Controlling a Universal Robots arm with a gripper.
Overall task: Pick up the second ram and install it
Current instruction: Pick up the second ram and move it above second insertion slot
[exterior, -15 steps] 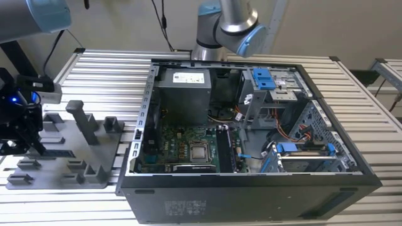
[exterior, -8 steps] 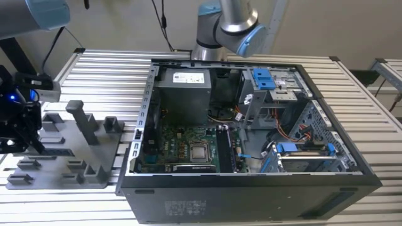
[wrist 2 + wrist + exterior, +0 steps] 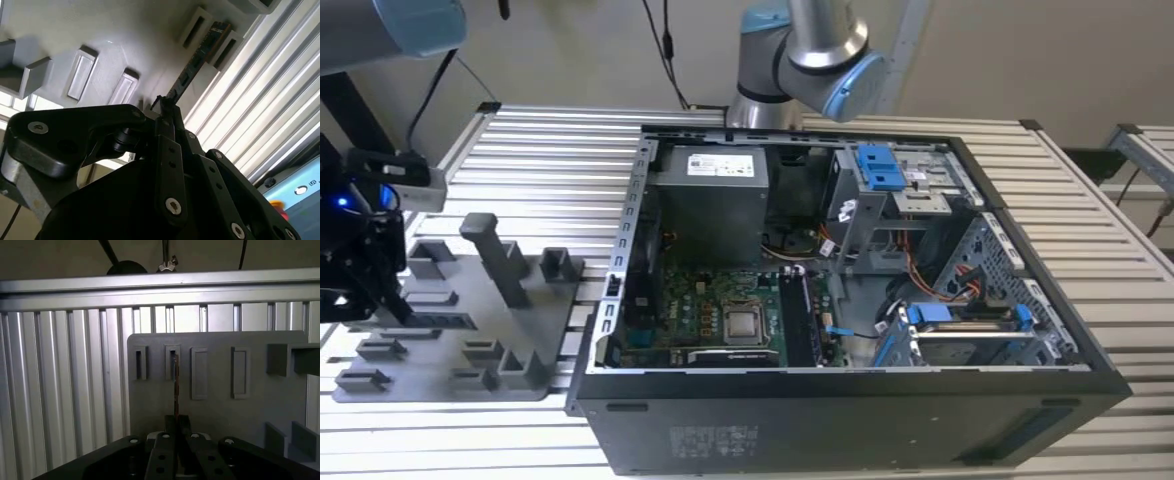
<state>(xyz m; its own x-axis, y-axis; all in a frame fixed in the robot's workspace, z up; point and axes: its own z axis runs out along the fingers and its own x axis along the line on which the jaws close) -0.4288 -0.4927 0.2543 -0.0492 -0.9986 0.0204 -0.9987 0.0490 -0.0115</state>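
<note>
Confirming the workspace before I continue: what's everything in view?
second ram: one, blackish, on edge in fixture plate slots
fixture plate: one, gray, at the exterior view's left of the case
computer case: one, black, open, mid-table
motherboard: one, green, inside the case
drive latches: two spots, blue, inside the case, the exterior view's right
table: one, silver slats, under everything
arm: one, gray with blue caps, behind the case
gripper: one, black, shut on the second ram

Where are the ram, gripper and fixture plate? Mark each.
ram (image 3: 197, 60), second wrist view, middle of stick
gripper (image 3: 176, 418), first wrist view, between fingertips
fixture plate (image 3: 220, 415), first wrist view, bare face
</note>
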